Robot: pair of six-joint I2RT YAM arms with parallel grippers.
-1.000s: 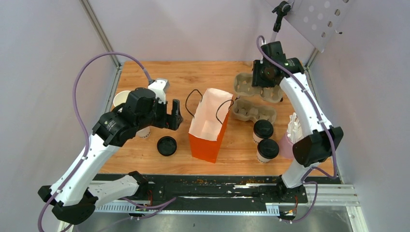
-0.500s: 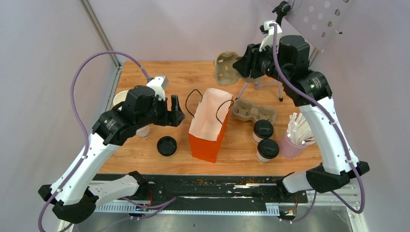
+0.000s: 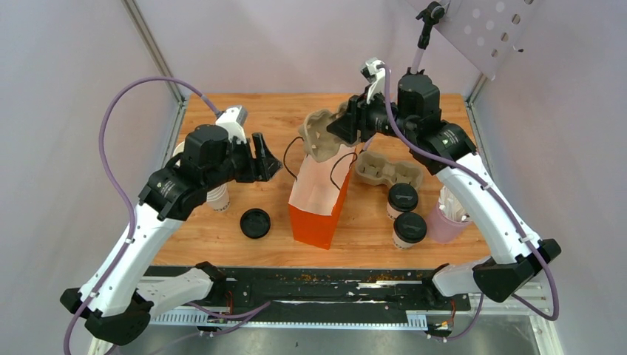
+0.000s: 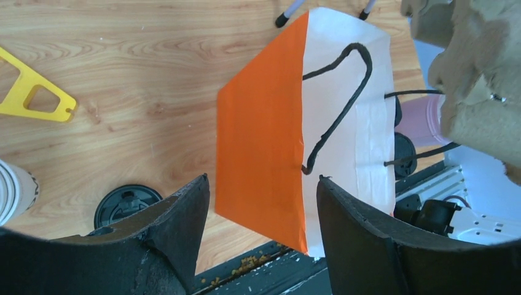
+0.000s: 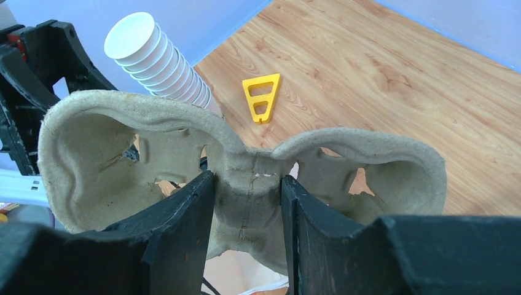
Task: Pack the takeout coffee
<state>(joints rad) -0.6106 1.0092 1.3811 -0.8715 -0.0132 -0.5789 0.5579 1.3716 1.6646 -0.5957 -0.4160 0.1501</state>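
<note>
Two takeout coffee cups with black lids, one (image 3: 402, 198) behind the other (image 3: 409, 228), stand right of the upright orange paper bag (image 3: 318, 211). My right gripper (image 3: 341, 130) is shut on the middle ridge of a brown pulp cup carrier (image 3: 319, 139), which it holds tilted just above the bag's open mouth. In the right wrist view the fingers pinch that carrier (image 5: 246, 157) at its centre, at the right gripper (image 5: 247, 179). My left gripper (image 3: 263, 158) hovers left of the bag, open and with nothing in it. Through the left gripper (image 4: 263, 179) I see the bag (image 4: 261, 135) beyond.
A second pulp carrier (image 3: 387, 171) lies behind the coffees. A loose black lid (image 3: 255, 222) lies left of the bag. A stack of lidless white cups (image 5: 160, 61) stands under my left arm. A pink cup of stirrers (image 3: 449, 220) is at the right, and a yellow triangle (image 4: 34, 92) lies on the table.
My right arm has lifted the carrier from the back right and swung it left to above the bag's mouth. My left gripper has risen a little and its jaws have narrowed.
</note>
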